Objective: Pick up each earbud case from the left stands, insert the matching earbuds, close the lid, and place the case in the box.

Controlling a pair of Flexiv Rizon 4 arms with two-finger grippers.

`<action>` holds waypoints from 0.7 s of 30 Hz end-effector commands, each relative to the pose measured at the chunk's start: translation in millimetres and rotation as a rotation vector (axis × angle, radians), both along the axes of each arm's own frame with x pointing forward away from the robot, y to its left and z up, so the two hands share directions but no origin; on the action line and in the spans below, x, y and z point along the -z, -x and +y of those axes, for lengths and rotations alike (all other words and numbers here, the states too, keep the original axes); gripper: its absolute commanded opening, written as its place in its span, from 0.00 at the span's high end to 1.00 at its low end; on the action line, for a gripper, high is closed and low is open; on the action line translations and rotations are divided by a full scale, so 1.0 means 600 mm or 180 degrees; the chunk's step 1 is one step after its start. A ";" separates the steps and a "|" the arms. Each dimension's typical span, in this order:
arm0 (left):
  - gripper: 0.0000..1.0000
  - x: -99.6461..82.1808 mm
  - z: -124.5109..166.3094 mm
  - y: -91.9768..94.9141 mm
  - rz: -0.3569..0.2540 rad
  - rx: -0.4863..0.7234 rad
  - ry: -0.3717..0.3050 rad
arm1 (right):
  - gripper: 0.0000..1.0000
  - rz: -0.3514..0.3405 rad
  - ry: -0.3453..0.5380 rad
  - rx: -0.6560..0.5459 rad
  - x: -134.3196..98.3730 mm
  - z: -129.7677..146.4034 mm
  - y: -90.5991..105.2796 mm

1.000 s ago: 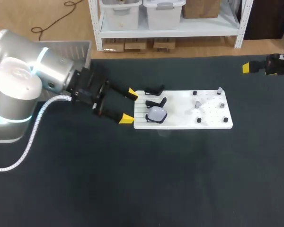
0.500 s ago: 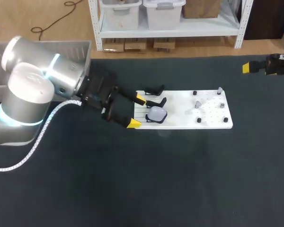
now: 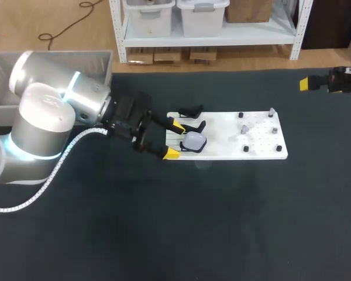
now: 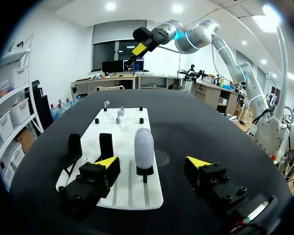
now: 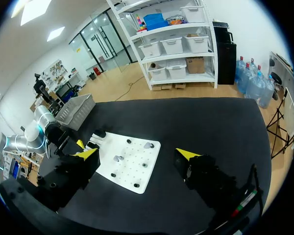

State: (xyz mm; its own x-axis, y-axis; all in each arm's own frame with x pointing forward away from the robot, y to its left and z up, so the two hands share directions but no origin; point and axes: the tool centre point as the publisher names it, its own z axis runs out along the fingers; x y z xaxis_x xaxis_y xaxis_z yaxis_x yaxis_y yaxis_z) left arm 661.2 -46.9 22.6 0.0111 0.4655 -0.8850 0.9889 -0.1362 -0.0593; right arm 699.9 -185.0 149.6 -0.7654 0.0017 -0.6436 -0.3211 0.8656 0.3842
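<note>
A pale earbud case (image 3: 194,140) stands on the nearest black stand at the left end of the white board (image 3: 263,153). Two more black stands (image 3: 192,125) behind it are bare. Small grey earbuds (image 3: 244,129) sit on pegs toward the board's right half. My left gripper (image 3: 174,139) is open at the board's left edge, its tips on either side of the case's row. In the left wrist view the case (image 4: 143,148) rises just ahead of the left gripper (image 4: 154,162), nearer one finger, untouched. My right gripper (image 5: 137,154) hangs open high over the table's far right (image 3: 309,83).
A grey mesh box (image 3: 76,58) sits at the table's back left, behind my left arm. It also shows as the mesh box (image 5: 76,107) in the right wrist view, beyond the white board (image 5: 130,166). Dark table cloth spreads in front of the board.
My left arm has moved right, bringing its open fingers from short of the board up to its left edge beside the case. The right arm has stayed put.
</note>
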 end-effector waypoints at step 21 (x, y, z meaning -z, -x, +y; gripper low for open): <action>0.38 0.016 -0.034 -0.016 -0.0010 -0.0006 -0.0023 | 0.00 0.0002 0.0002 -0.0002 0.000 0.000 0.000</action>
State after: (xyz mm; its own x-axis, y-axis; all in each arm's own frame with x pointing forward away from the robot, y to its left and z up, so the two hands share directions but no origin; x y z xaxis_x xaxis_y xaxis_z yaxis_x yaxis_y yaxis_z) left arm 667.7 -64.9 15.5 0.0136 0.4716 -0.8817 0.9898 -0.1311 -0.0549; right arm 699.9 -185.0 149.6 -0.7654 0.0017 -0.6436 -0.3211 0.8656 0.3842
